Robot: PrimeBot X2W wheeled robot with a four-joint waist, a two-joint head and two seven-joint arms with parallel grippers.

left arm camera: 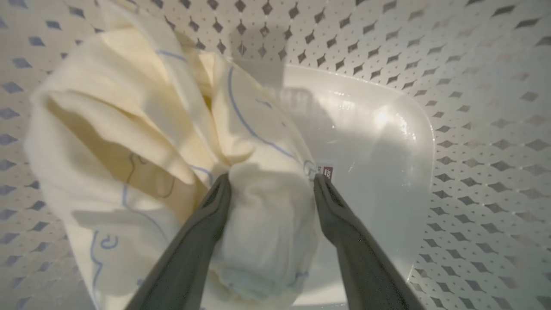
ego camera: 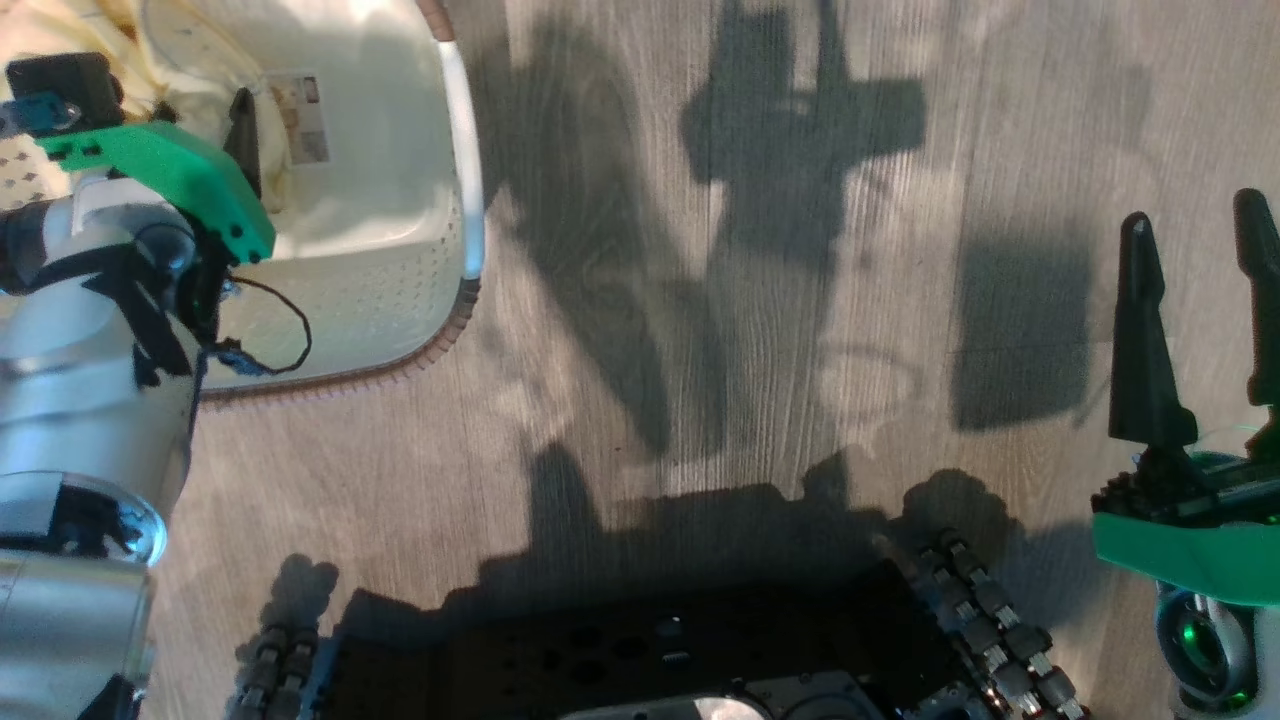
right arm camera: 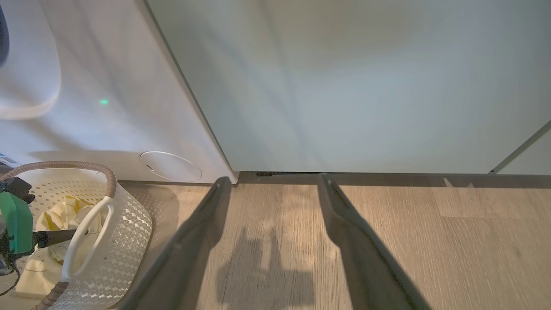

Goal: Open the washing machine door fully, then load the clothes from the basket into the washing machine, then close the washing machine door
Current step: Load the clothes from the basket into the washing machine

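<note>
Here the left gripper (left arm camera: 272, 181) is seen lowered into the basket (left arm camera: 473, 129), with its two dark fingers spread wide. The clothes (left arm camera: 129, 129) are bunched against the basket's perforated wall. A rounded lump of the pale yellow fabric is lodged between the fingers. The lump is seen touching the inner face of the finger on the left of the left wrist view and reaching close to the other. Whether it is pressed by both cannot be told. More folds, marked with thin blue lines, are heaped beyond and to the left of the fingertips. To the right of them the basket's glossy floor is bared, and a small label (left arm camera: 326, 172) is seen at one fingertip.

In the head view the right gripper (ego camera: 1197, 215) is seen well apart from the basket, above the wooden floor (ego camera: 700, 400). Its fingers are spread and nothing is found between them.

In the right wrist view the basket is seen standing on the floor just before the washing machine (right arm camera: 107, 86), near its round flap (right arm camera: 171, 165). A pale green cabinet panel (right arm camera: 344, 86) is seen beside the machine.
</note>
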